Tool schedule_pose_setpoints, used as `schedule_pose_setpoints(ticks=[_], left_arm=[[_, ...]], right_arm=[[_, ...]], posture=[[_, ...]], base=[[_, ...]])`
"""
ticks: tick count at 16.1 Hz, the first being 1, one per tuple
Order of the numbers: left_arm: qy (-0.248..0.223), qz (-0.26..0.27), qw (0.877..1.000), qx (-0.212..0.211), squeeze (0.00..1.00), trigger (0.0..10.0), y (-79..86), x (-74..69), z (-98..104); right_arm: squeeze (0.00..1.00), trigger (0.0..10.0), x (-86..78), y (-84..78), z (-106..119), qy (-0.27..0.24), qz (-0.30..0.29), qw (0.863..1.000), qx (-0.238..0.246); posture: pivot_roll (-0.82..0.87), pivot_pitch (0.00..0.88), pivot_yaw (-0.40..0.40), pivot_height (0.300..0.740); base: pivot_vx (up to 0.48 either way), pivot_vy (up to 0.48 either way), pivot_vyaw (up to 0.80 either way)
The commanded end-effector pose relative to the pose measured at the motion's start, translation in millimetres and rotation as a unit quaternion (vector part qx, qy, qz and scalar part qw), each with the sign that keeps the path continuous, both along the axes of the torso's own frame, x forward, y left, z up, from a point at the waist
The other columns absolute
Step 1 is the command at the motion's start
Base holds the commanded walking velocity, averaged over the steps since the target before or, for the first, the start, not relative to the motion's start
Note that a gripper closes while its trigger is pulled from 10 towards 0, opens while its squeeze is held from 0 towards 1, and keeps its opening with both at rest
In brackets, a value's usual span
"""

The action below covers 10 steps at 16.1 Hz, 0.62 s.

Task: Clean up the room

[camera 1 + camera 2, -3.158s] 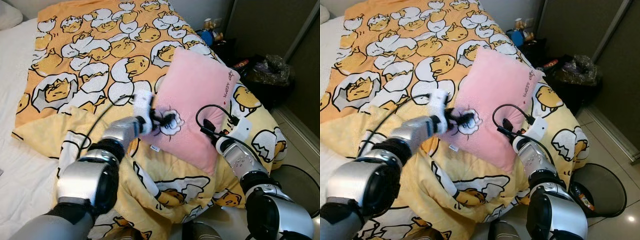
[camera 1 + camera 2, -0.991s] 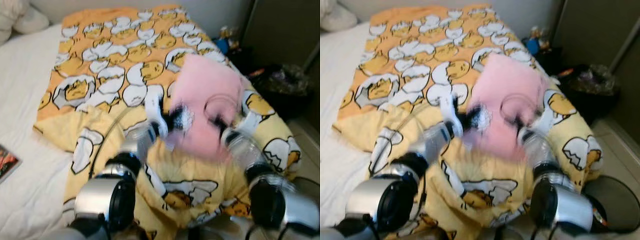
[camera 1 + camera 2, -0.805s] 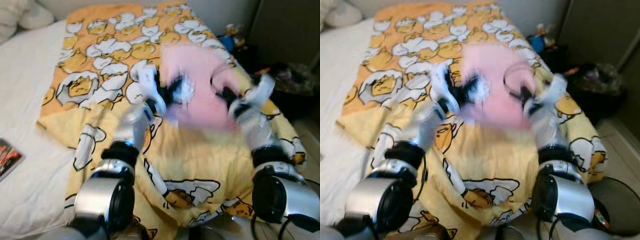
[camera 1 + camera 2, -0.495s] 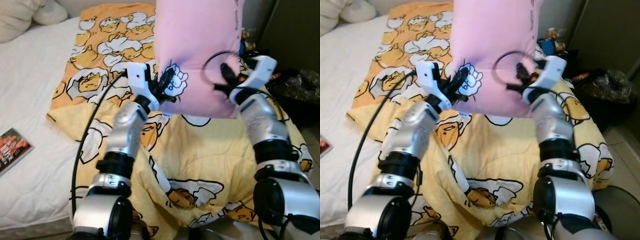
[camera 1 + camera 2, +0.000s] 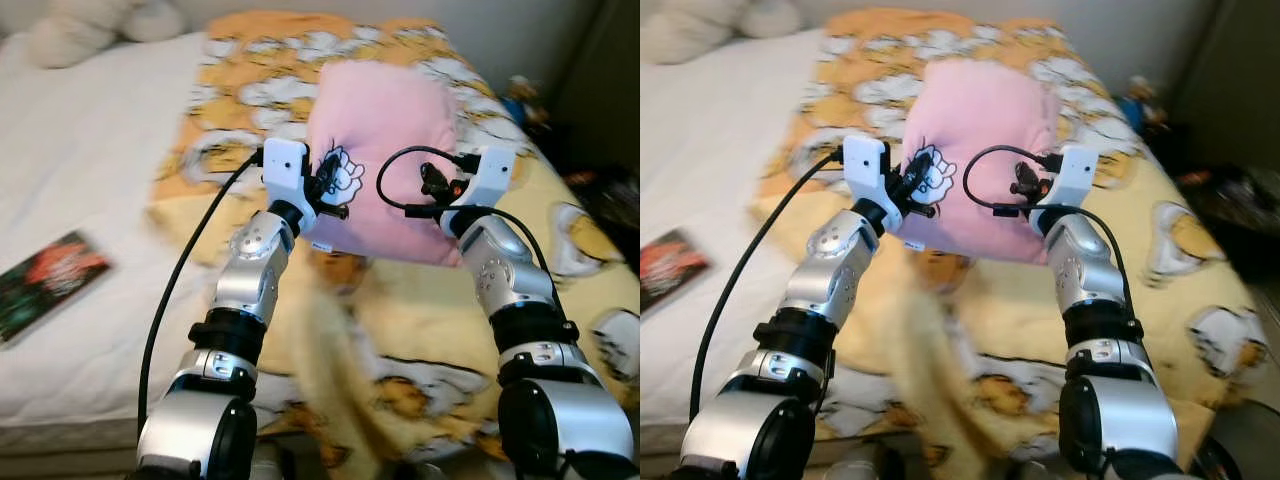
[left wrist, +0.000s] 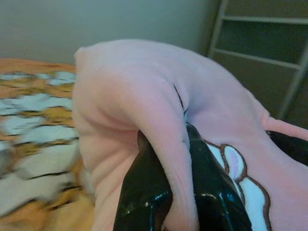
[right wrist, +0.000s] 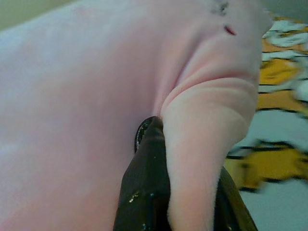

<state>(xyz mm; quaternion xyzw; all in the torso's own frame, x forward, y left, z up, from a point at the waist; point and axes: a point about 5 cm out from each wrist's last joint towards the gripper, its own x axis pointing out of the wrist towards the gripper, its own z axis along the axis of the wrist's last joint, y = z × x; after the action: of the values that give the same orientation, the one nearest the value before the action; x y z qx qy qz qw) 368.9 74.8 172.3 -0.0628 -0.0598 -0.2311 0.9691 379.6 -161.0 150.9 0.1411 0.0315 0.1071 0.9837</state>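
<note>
Book (image 5: 45,282) on bare mattress (image 5: 90,180), beside yellow duvet (image 5: 420,330).

Soft, even indoor light falls on the scene, without glare or hard shadows. Both eye views are smeared by motion, worst across the patterned blanket (image 5: 420,330) at the lower edge. The wrist views are sharp up close, their backgrounds blurred.

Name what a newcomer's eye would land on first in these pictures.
The pink pillow, held up over the bed between both arms, stands out first. The left pincer and right pincer each pinch a fold of it. Beneath lies the yellow egg-print blanket, with a book on the white mattress.
</note>
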Motion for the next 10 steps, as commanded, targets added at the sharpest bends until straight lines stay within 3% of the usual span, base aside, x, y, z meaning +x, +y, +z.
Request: schedule_pose_setpoints(ticks=[1,7,9,10], left_arm=[[-0.027,0.023,0.999,-0.001,0.0,10.0,7.5,3.2,11.5],[-0.027,0.037,0.999,0.014,0.0,10.0,13.4,6.4,11.5],[-0.021,0.035,0.998,0.04,0.0,10.0,16.8,6.8,6.1],[-0.011,0.037,0.999,0.007,0.0,10.0,17.9,6.7,4.9]], right_arm=[[0.0,10.0,0.0,2.2,1.8,-0.008,0.007,1.0,-0.008],[0.0,10.0,-0.5,16.2,-2.4,-0.006,0.033,0.999,-0.014],[0.0,10.0,-1.5,16.2,-7.7,0.002,0.025,1.0,0.0],[0.0,10.0,-5.3,20.6,-14.5,0.007,0.031,1.0,-0.001]], posture=[[0.03,0.0,0.008,0.74],[0.05,0.0,0.006,0.74],[0.06,0.0,0.003,0.74],[0.06,0.0,0.006,0.74]], base=[[0.0,0.48,0.44],[0.0,0.48,0.21],[0.0,0.48,0.4],[0.0,0.48,0.0]])
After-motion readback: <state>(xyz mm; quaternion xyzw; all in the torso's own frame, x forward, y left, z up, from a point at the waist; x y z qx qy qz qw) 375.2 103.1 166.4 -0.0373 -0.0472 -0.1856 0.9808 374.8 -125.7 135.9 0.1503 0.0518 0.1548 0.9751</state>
